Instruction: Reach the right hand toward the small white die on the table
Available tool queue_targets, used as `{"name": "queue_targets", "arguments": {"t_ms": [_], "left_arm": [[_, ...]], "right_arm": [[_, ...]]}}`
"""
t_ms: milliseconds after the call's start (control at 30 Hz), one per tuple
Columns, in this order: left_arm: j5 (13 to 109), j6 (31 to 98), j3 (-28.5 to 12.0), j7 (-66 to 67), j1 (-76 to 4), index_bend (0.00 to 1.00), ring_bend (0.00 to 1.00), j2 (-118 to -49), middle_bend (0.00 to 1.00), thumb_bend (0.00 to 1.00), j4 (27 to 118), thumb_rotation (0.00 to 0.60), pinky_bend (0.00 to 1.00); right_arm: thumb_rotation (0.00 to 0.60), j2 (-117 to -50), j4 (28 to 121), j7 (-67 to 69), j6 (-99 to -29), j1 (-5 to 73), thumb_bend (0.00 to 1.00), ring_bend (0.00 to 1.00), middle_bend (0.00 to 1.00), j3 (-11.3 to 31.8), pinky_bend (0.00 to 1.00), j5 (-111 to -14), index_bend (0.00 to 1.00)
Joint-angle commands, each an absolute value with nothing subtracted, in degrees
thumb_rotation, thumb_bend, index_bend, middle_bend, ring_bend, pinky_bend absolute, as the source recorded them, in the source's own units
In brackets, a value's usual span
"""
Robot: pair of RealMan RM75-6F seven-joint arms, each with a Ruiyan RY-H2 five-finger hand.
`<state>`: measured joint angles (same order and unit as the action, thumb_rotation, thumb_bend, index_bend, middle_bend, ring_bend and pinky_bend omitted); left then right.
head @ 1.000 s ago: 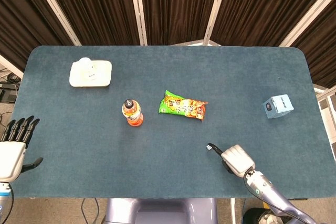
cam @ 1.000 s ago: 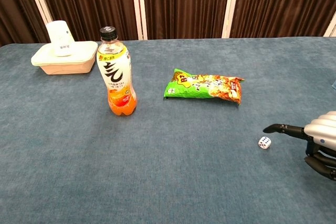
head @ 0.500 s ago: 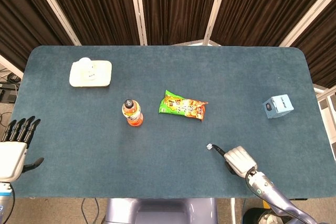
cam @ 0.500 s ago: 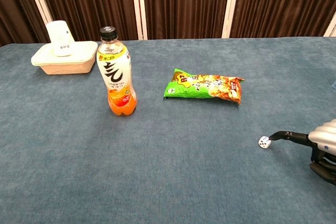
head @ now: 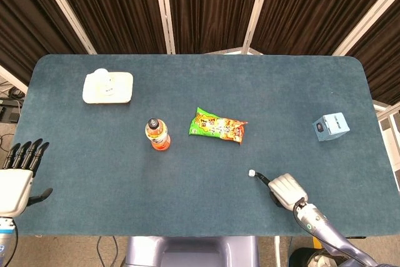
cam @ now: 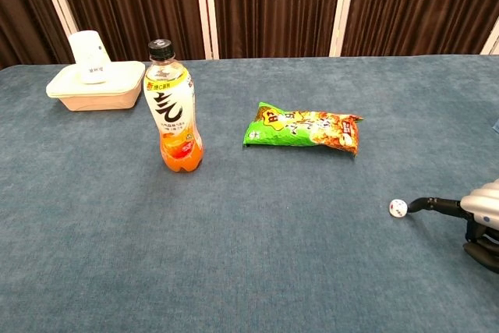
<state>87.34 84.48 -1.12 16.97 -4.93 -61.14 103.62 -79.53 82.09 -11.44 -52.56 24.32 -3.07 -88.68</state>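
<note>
The small white die [head: 251, 172] [cam: 398, 207] lies on the blue table cloth near the front right. My right hand [head: 284, 190] [cam: 482, 212] sits low on the table just right of it, at the chest view's right edge. One dark finger [cam: 433, 204] stretches out toward the die, its tip a small gap from it, while the other fingers are curled under. The hand holds nothing. My left hand [head: 15, 179] hovers off the table's front left corner, fingers straight and apart, empty.
An orange drink bottle [cam: 173, 107] stands upright left of centre. A green snack bag [cam: 304, 128] lies flat in the middle. A white tray with a cup [cam: 92, 83] is at the far left, and a light blue box [head: 330, 125] at the right.
My right hand has drawn back to the right and dropped lower; its outstretched fingertip went from above the die to beside it. The die has shifted slightly. The left hand barely moved.
</note>
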Motion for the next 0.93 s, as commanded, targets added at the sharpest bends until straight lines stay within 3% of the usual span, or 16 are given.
{"name": "queue_targets", "arguments": {"t_ms": [33, 300, 467, 533, 600, 633, 667, 700, 733, 800, 833, 933], "left_arm": [[87.32, 84.44, -1.09, 16.95, -4.95, 0.0, 0.0, -61.15, 0.0, 0.0, 103.64, 0.6, 0.0], [87.19, 84.34, -1.07, 16.92, -5.02, 0.0, 0.0, -61.15, 0.0, 0.0, 103.65, 0.6, 0.0], [87.38, 84.48, -0.98, 16.75, -4.98, 0.0, 0.0, -61.05, 0.0, 0.0, 103.82, 0.6, 0.0], [87.57, 84.68, -0.96, 16.42, -4.92, 0.0, 0.0, -60.89, 0.0, 0.0, 103.93, 0.6, 0.0], [87.8, 84.95, -0.94, 15.96, -4.83, 0.0, 0.0, -60.66, 0.0, 0.0, 104.01, 0.6, 0.0], [87.93, 85.13, -0.95, 15.63, -4.77, 0.0, 0.0, -60.51, 0.0, 0.0, 104.08, 0.6, 0.0], [88.09, 85.42, -0.99, 15.2, -4.69, 0.0, 0.0, -60.3, 0.0, 0.0, 104.18, 0.6, 0.0], [88.31, 85.8, -1.03, 14.7, -4.57, 0.0, 0.0, -60.05, 0.0, 0.0, 104.3, 0.6, 0.0], [88.55, 86.15, -1.04, 14.26, -4.45, 0.0, 0.0, -59.79, 0.0, 0.0, 104.38, 0.6, 0.0], [89.11, 86.89, -0.99, 13.32, -4.15, 0.0, 0.0, -59.25, 0.0, 0.0, 104.54, 0.6, 0.0], [89.39, 87.26, -0.96, 12.88, -4.0, 0.0, 0.0, -58.99, 0.0, 0.0, 104.62, 0.6, 0.0], [90.21, 89.05, -1.08, 13.05, -3.32, 0.0, 0.0, -58.32, 0.0, 0.0, 104.34, 0.6, 0.0]], "right_arm": [[0.6, -79.56, 81.81, -11.15, -52.13, 24.62, 0.65, 0.81, 0.86, -2.79, 1.0, -87.79, 0.09], [0.6, -78.24, 83.27, -8.87, -54.86, 24.53, 0.65, 0.81, 0.86, -1.59, 1.0, -87.49, 0.09], [0.6, -75.34, 87.27, -7.32, -60.57, 23.5, 0.65, 0.81, 0.86, -1.19, 1.0, -90.42, 0.09], [0.6, -73.65, 89.45, -6.95, -64.63, 22.55, 0.59, 0.81, 0.85, -1.13, 0.98, -92.72, 0.1], [0.6, -72.31, 91.01, -6.65, -69.08, 21.32, 0.34, 0.75, 0.78, -1.09, 0.85, -95.09, 0.1], [0.6, -71.7, 91.61, -6.39, -72.09, 20.48, 0.16, 0.63, 0.67, -0.94, 0.68, -96.55, 0.11], [0.6, -71.26, 91.92, -6.08, -74.88, 19.58, 0.07, 0.51, 0.57, -0.9, 0.54, -97.81, 0.11], [0.6, -70.57, 92.23, -6.03, -77.47, 18.55, 0.0, 0.31, 0.4, -1.02, 0.32, -98.85, 0.1], [0.6, -69.64, 92.75, -6.27, -79.05, 17.6, 0.0, 0.14, 0.25, -1.48, 0.14, -99.43, 0.08], [0.6, -68.04, 94.15, -7.31, -82.1, 15.85, 0.0, 0.01, 0.08, -1.89, 0.01, -100.19, 0.04], [0.6, -67.55, 94.82, -7.7, -83.49, 15.08, 0.0, 0.0, 0.03, -2.02, 0.0, -100.58, 0.02], [0.6, -66.55, 96.25, -7.31, -86.91, 13.12, 0.0, 0.0, 0.0, -2.72, 0.0, -101.9, 0.0]]}}
